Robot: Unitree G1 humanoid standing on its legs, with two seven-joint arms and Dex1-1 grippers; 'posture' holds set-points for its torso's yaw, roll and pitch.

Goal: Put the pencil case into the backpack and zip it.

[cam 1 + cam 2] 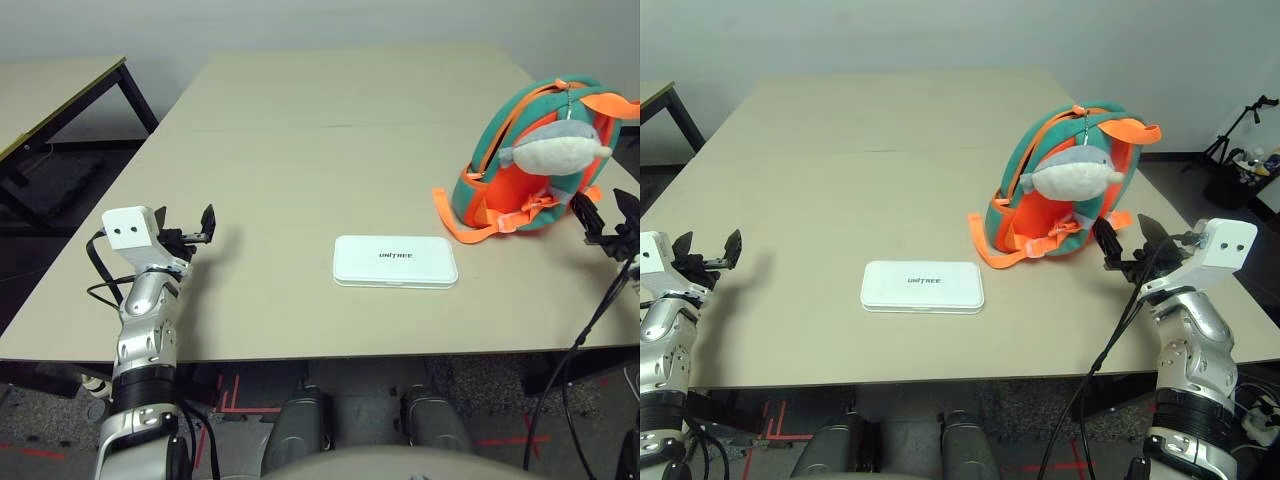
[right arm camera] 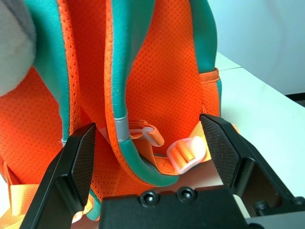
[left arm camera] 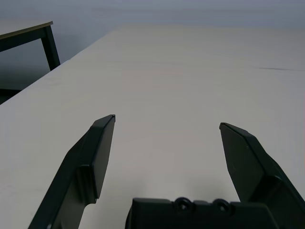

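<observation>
We see the left gripper (image 1: 195, 232) spread wide over bare table (image 1: 300, 140), well left of the case (image 1: 395, 261) lying flat mid-table. The right gripper (image 1: 1127, 243), also spread, sits just beside the upright backpack (image 1: 1065, 190). A second table (image 1: 50, 95) stands far left.

Pencil case (image 1: 395, 261) looks like smooth white hard plastic, slight sheen. Backpack (image 1: 1065, 180) is soft cloth, orange perforated mesh with teal padded trim, fuzzy plush fish (image 1: 1071, 171) on it. Table (image 1: 300, 150) is matt beige, smooth.

Beige table (image 1: 300, 150); second table (image 1: 50, 95) at left; pale wall (image 1: 940, 35).
</observation>
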